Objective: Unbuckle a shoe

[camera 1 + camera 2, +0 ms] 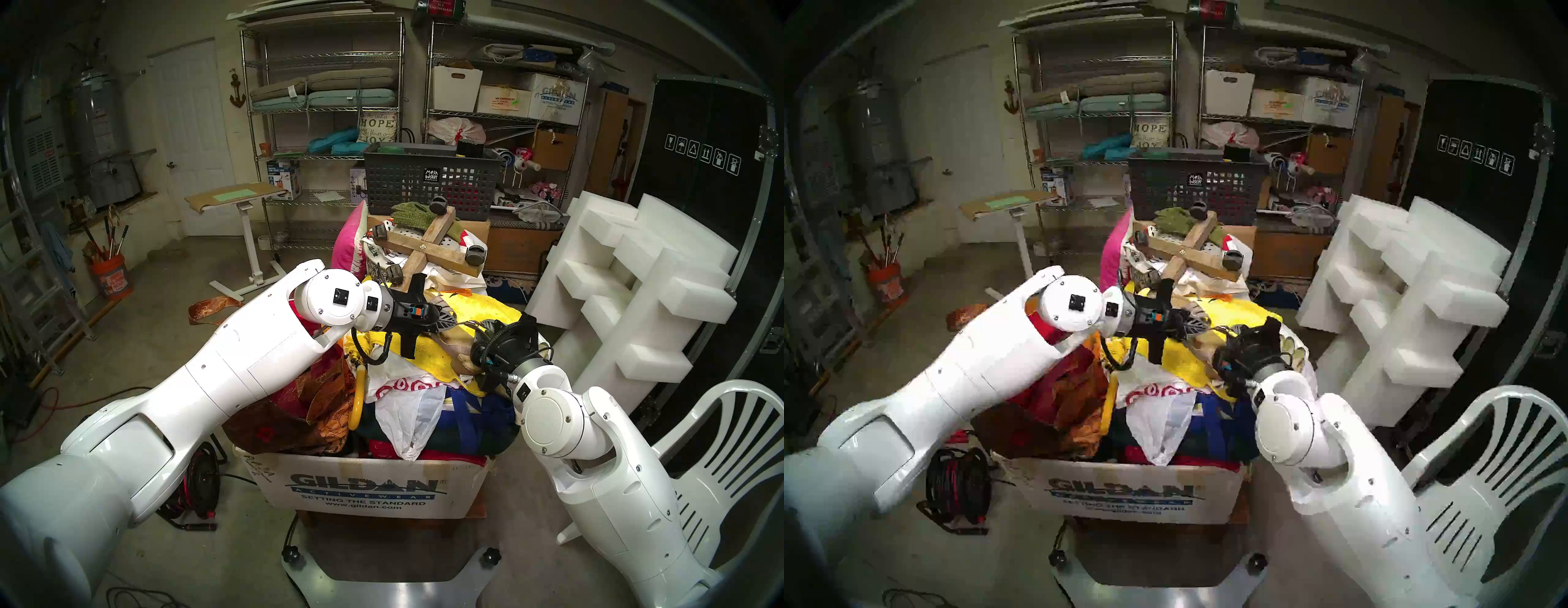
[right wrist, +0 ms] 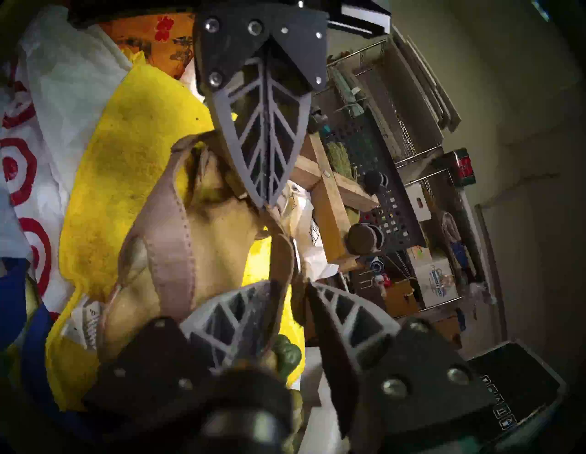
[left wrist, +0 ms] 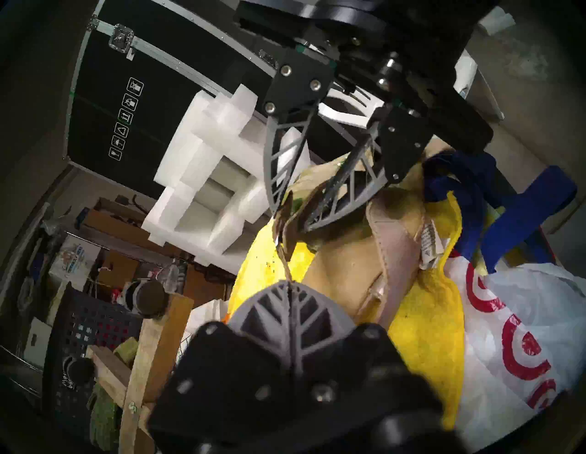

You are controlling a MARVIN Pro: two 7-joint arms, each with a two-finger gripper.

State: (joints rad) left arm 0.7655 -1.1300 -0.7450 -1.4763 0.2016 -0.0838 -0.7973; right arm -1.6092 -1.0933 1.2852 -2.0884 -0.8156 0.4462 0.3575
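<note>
The shoe point(image 2: 215, 228), a tan strappy sandal, lies on a yellow towel point(image 2: 126, 177) on top of a heap of bags and cloth. In the head view the shoe point(image 1: 456, 346) sits between my two wrists. My left gripper point(image 3: 289, 285) is shut on the shoe's thin ankle strap point(image 3: 287, 253), which runs taut from its tip. Seen from the right wrist, the left gripper point(image 2: 268, 203) pinches the strap end. My right gripper point(image 2: 293, 285) faces it, with its jaws a little apart and the brown strap point(image 2: 282, 253) passing between them. The buckle is not clear to see.
The heap fills a Gildan cardboard box point(image 1: 365, 488) in front of me. A wooden caster cross point(image 1: 428, 250) and a grey mesh basket point(image 1: 428, 178) stand behind it. White foam blocks point(image 1: 636, 271) and a white plastic chair point(image 1: 721, 446) are to the right.
</note>
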